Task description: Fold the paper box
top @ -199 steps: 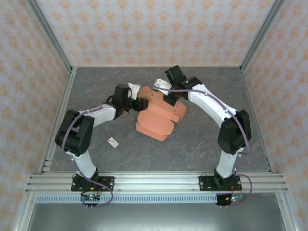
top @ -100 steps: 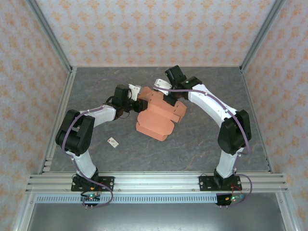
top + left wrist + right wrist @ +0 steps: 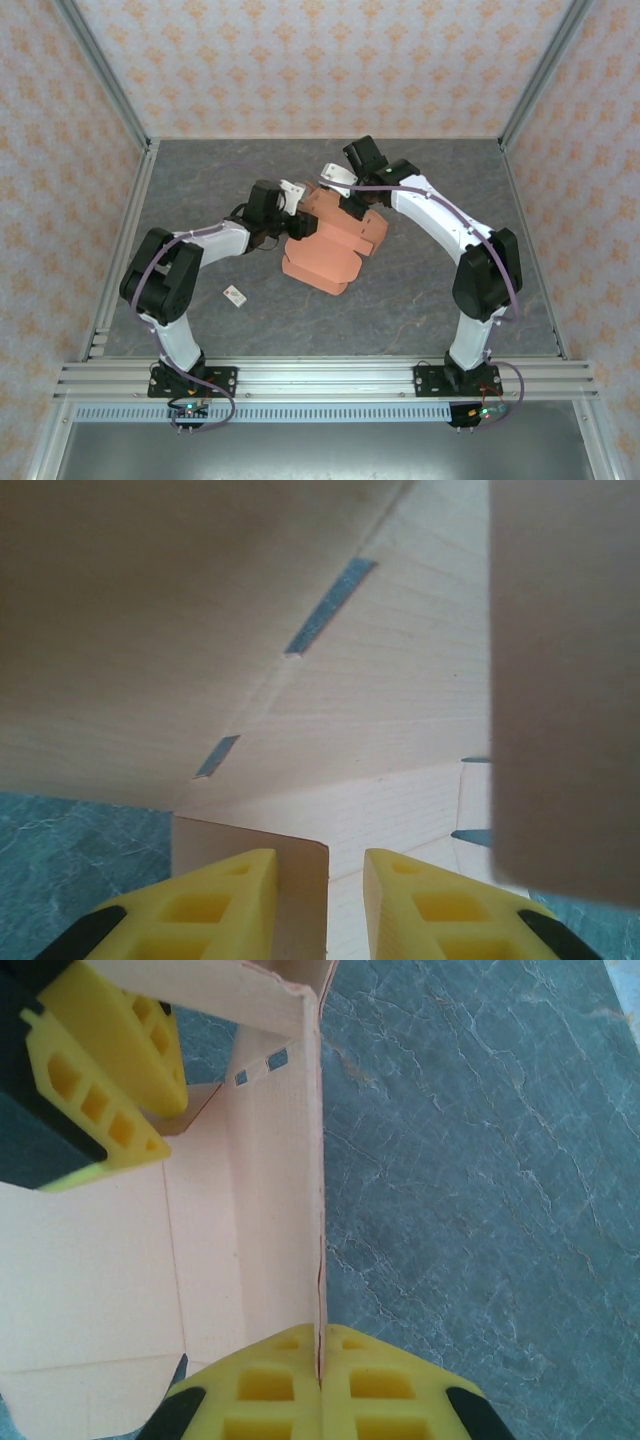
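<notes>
Paper box (image 3: 325, 242): salmon-orange card, part-folded with flaps splayed, mid-frame on the grey table (image 3: 420, 290) in the top view.
Right wrist view: right gripper (image 3: 320, 1372) pinched on the edge of an upright wall.
Left wrist view (pale inner face, slots): left gripper (image 3: 320, 905) narrowly parted, a flap corner in the gap.
Since a second ago, the left gripper has shifted right, closer against the box.

Robot lab test cell. Aluminium frame posts (image 3: 107, 75) fence grey marbled tabletop (image 3: 420, 300) under left gripper (image 3: 318, 900) and right gripper (image 3: 320, 1375); patterned backdrop panels (image 3: 320, 60) beyond them; slotted mounting rail (image 3: 320, 378) in front, carrying arm bases (image 3: 190, 380).
</notes>
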Robot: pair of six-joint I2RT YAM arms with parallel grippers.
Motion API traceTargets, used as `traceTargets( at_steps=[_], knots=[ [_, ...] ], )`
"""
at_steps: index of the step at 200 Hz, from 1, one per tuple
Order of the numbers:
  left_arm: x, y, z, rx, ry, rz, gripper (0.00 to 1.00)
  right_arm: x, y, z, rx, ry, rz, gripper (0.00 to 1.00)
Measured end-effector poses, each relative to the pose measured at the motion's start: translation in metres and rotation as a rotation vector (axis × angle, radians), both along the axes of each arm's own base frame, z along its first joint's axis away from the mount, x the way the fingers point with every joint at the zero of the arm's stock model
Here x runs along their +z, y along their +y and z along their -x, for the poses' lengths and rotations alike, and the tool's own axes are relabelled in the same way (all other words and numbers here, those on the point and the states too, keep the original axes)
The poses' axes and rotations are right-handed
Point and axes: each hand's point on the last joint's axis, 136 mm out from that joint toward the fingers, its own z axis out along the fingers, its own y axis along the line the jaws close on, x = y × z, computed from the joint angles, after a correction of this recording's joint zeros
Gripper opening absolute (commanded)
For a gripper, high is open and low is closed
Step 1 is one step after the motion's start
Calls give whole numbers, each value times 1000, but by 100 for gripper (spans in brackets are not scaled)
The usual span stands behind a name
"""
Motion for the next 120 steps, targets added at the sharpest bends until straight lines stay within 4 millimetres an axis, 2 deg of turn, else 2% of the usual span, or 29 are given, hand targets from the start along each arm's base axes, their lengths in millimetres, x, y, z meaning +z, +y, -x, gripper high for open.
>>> traceTargets(
  at_steps=[36,120],
  knots=[
    [-11,-1,-1,6,14,-16,30,0,0,0,0,0,0,0],
    [-12,4,-8,46,-16,-32,31,0,0,0,-1,0,0,0]
  ],
)
